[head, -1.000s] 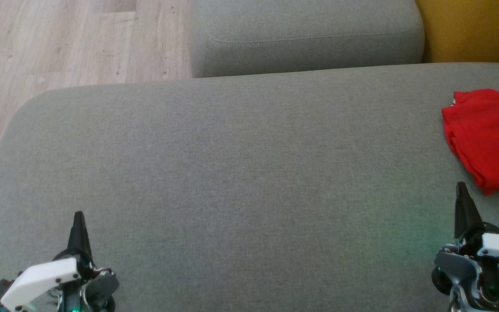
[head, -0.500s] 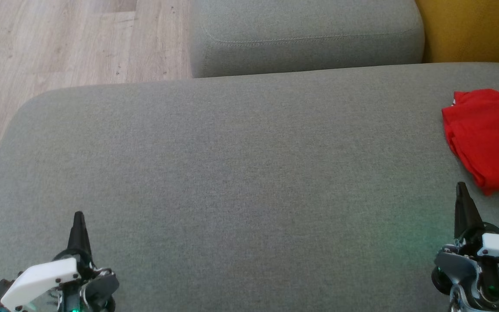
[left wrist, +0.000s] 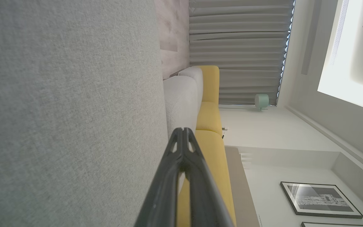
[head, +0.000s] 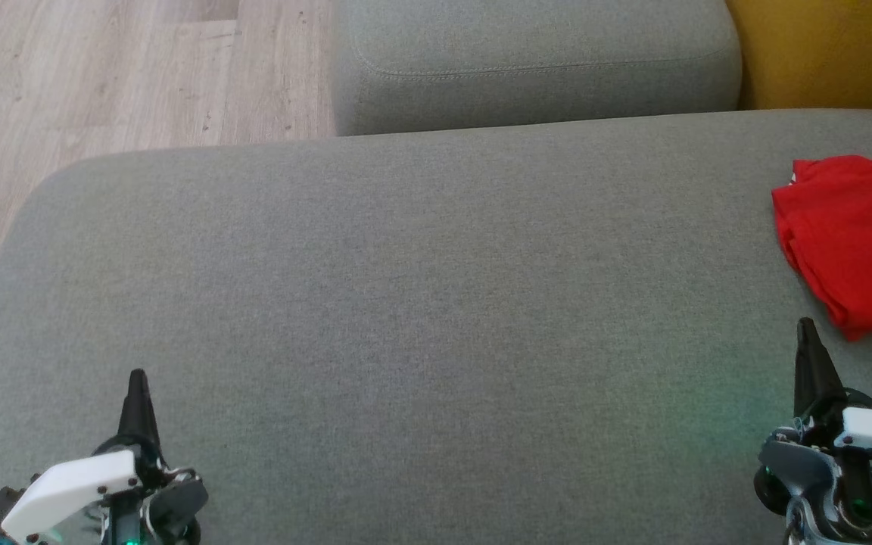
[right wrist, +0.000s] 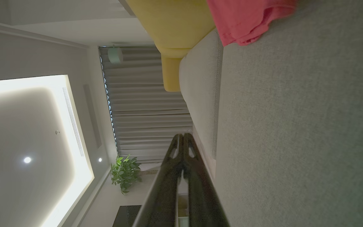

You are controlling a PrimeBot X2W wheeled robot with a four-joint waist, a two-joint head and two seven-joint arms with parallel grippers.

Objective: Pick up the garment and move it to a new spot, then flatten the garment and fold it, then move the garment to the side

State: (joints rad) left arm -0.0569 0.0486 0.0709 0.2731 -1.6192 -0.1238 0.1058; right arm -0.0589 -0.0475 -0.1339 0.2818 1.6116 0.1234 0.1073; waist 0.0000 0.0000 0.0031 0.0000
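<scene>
The garment (head: 856, 238) is a red cloth, folded into a compact bundle, lying on the grey sofa cushion (head: 421, 303) at the far right edge of the head view; it also shows as a pinkish-red fold (right wrist: 244, 19) at the top of the right wrist view. My right gripper (head: 807, 325) stands shut and empty just in front of the garment's near corner, a small gap apart. Low at the left, my left gripper (head: 137, 376) is shut with nothing in it, far from the garment. Both wrist views show the fingertips pressed together (left wrist: 183, 130) (right wrist: 183, 135).
A second grey cushion (head: 534, 68) lies beyond the big one. Wooden floor (head: 118, 76) runs along the left and far-left side. A yellow sofa part (head: 829, 53) rises at the top right. The cushion's rounded left edge drops to the floor.
</scene>
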